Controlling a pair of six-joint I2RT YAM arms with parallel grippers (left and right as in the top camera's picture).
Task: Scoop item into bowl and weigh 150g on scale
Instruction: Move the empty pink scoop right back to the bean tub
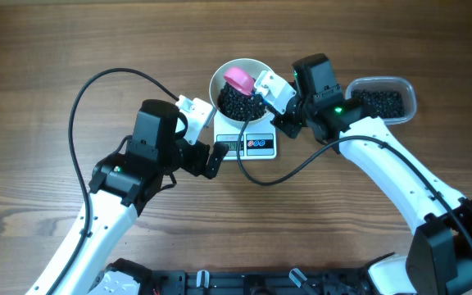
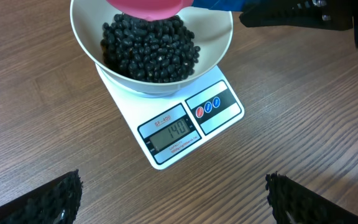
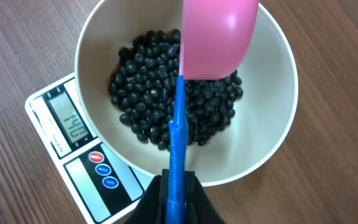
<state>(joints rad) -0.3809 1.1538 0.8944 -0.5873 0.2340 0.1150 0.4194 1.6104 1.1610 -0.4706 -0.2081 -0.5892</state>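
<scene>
Left claw (image 2: 173,210): jaws spread to full width, nothing between them. It hangs well above the wooden worktop (image 1: 47,49), just left of the scale, touching nothing.

Scale (image 1: 252,146): white, square, flat on the worktop at centre. Its display (image 2: 173,134) is lit and shows what looks like 140. Three round buttons sit beside the display on the front edge.

Bowl (image 1: 220,78): white, deep, standing upright on the scale platform and covering most of it. Inside lies a loose heap of glossy black beans (image 1: 240,105), settled in the bottom and well below the rim.

Scoop (image 1: 238,79): pink cup on a blue handle, held within the rim above the heap. Contact with the beans cannot be confirmed.

Right claw (image 3: 176,202): jaws closed tight on the end of the blue handle, just right of the bowl.

Tub (image 1: 410,92): clear plastic, at far right on the worktop, well apart from the scale, holding more beans.
</scene>
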